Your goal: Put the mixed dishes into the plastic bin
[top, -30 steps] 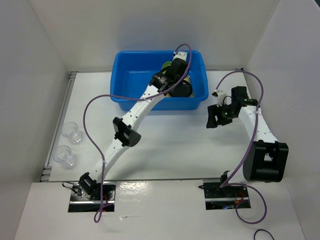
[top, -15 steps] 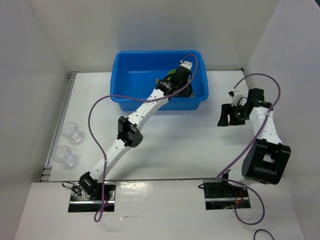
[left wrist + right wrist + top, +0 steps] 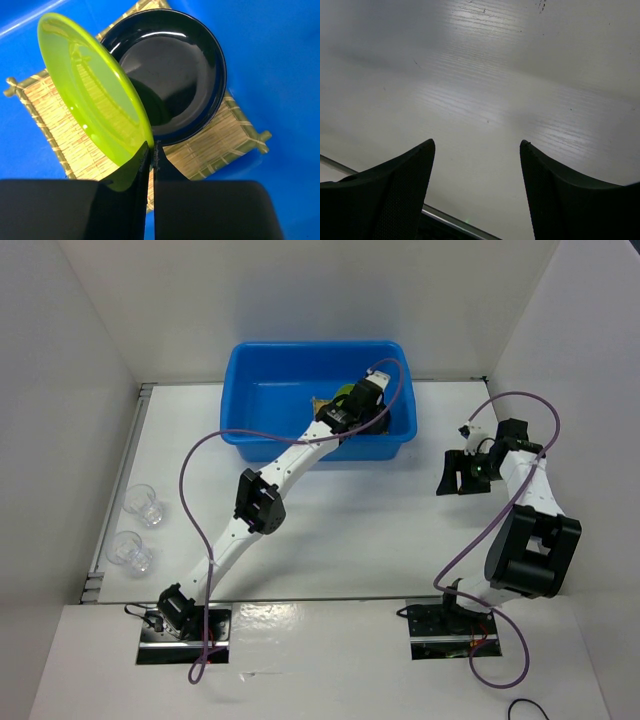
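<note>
On the worktop (image 3: 350,530), we had the blue bin (image 3: 270,400) at the far edge, about mid-width. In its right end the bamboo mat (image 3: 42,107) lay flat with the black plate (image 3: 175,75) on top. The left claw (image 3: 151,150) was pinched nearly closed on the rim of the green plate (image 3: 90,95), holding it tilted on edge over both. Two clear cups (image 3: 143,505) sat near the left edge. The right claw (image 3: 477,150) hung wide open and empty near the right edge.

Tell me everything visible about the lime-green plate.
The lime-green plate is round, glossy, seemingly plastic. It stands steeply tilted, its rim pinched in the left pincer. It is above the bamboo mat and partly hides the black plate, inside the blue bin. Whether it touches them is unclear.
</note>
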Controlling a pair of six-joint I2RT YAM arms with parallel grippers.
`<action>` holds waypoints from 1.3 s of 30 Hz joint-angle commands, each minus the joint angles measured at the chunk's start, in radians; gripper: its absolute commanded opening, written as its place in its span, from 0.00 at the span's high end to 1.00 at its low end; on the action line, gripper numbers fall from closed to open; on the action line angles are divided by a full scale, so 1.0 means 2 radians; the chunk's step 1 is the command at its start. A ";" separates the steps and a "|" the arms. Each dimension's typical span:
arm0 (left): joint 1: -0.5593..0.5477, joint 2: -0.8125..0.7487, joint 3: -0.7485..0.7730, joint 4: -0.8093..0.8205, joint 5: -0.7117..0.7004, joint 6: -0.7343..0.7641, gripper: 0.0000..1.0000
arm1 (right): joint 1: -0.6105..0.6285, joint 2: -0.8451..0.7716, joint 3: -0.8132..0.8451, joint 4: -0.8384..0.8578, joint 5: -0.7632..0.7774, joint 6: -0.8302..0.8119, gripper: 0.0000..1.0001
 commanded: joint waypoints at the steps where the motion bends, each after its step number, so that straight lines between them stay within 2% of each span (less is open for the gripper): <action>1: 0.002 -0.013 0.023 0.029 0.027 0.003 0.91 | -0.002 -0.003 0.008 0.007 -0.009 -0.002 0.26; 4: -0.002 -0.013 0.028 0.041 0.034 0.003 0.87 | -0.002 -0.003 0.008 0.007 -0.009 -0.002 0.26; 8: -0.002 -0.017 0.032 0.058 0.065 -0.003 0.75 | -0.002 0.002 0.008 0.007 -0.009 -0.002 0.26; 11: -0.002 -0.023 0.032 0.070 0.082 -0.010 0.59 | -0.002 0.002 0.008 0.007 -0.009 -0.002 0.26; 12: -0.002 -0.023 0.032 0.075 0.082 -0.016 0.50 | -0.002 0.002 0.008 0.007 -0.009 -0.002 0.26; 15: -0.002 -0.028 0.037 0.075 0.086 -0.020 0.40 | -0.002 0.002 0.008 0.007 -0.009 -0.002 0.26; 16: -0.002 -0.028 0.037 0.068 0.082 -0.027 0.32 | -0.002 0.002 0.008 0.007 -0.009 -0.002 0.26; 17: -0.002 -0.028 0.042 0.061 0.082 -0.027 0.29 | -0.002 0.002 0.008 0.007 -0.009 -0.002 0.26; 20: -0.002 -0.049 0.063 0.023 0.014 -0.032 0.15 | -0.002 -0.003 0.008 0.007 -0.009 -0.002 0.26; 22: 0.002 -0.073 0.079 -0.019 -0.022 -0.045 0.09 | -0.002 -0.003 0.008 0.007 -0.009 -0.002 0.26; 26: 0.012 -0.126 0.090 -0.109 -0.118 -0.081 0.07 | -0.002 -0.003 0.008 0.007 -0.009 -0.002 0.26; 27: 0.012 -0.153 0.079 -0.127 -0.185 -0.088 0.07 | -0.002 -0.003 0.008 0.007 -0.009 -0.002 0.26; 28: 0.017 -0.169 0.062 -0.164 -0.226 -0.097 0.07 | -0.002 -0.003 0.008 0.007 -0.009 -0.002 0.26; 30: 0.027 -0.209 0.029 -0.222 -0.296 -0.159 0.06 | -0.002 -0.007 0.008 0.007 -0.014 -0.007 0.26; 31: 0.052 -0.216 0.023 -0.316 -0.328 -0.195 0.04 | -0.002 -0.007 0.008 0.007 -0.019 -0.007 0.26; 32: 0.072 -0.227 0.004 -0.317 -0.322 -0.225 0.04 | -0.002 -0.013 0.008 0.007 -0.019 -0.007 0.26; 33: 0.089 -0.292 -0.069 -0.317 -0.300 -0.244 0.01 | -0.002 -0.013 0.008 0.007 -0.019 -0.011 0.26; 34: 0.132 -0.317 -0.184 -0.317 -0.260 -0.267 0.01 | -0.002 -0.019 0.008 0.007 -0.026 -0.011 0.26; 37: 0.213 -0.385 -0.324 -0.317 -0.182 -0.325 0.00 | -0.002 -0.019 0.008 0.003 -0.031 -0.016 0.26; 38: 0.256 -0.394 -0.362 -0.317 -0.169 -0.335 0.00 | -0.002 -0.019 0.008 0.003 -0.035 -0.016 0.26; 39: 0.275 -0.409 -0.429 -0.312 -0.168 -0.340 0.00 | -0.002 -0.019 0.008 0.003 -0.035 -0.016 0.26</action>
